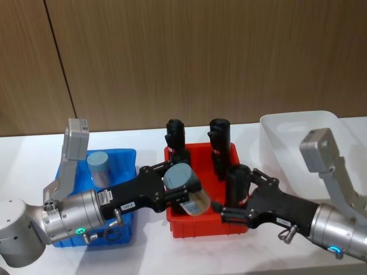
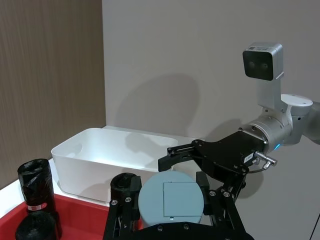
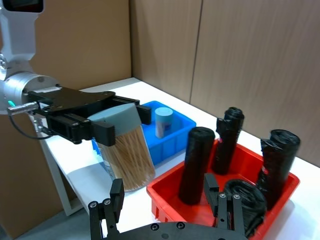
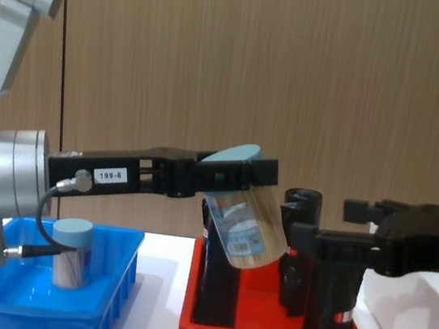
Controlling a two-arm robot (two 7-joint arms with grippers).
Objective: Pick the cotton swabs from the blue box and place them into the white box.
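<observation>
My left gripper [image 1: 184, 190] is shut on a cotton swabs tub [image 1: 188, 189] with a pale-blue lid, holding it tilted above the left part of the red bin. From the chest, the tub [image 4: 246, 219] hangs clear of the bin floor. My right gripper [image 1: 236, 196] stands open just right of the tub, fingers pointing toward it with a gap between. Another swabs tub [image 1: 100, 167] stands upright in the blue box [image 1: 129, 166] at the left. The white box [image 1: 287, 123] sits at the far right, behind the right arm, and also appears as the white box [image 2: 100, 150] in the left wrist view.
A red bin [image 1: 195, 226] sits between the blue and white boxes and holds several tall black rolls [image 1: 219, 143]. One roll [image 1: 238, 183] stands right beside the right gripper's fingers. A wood-panel wall closes the back of the table.
</observation>
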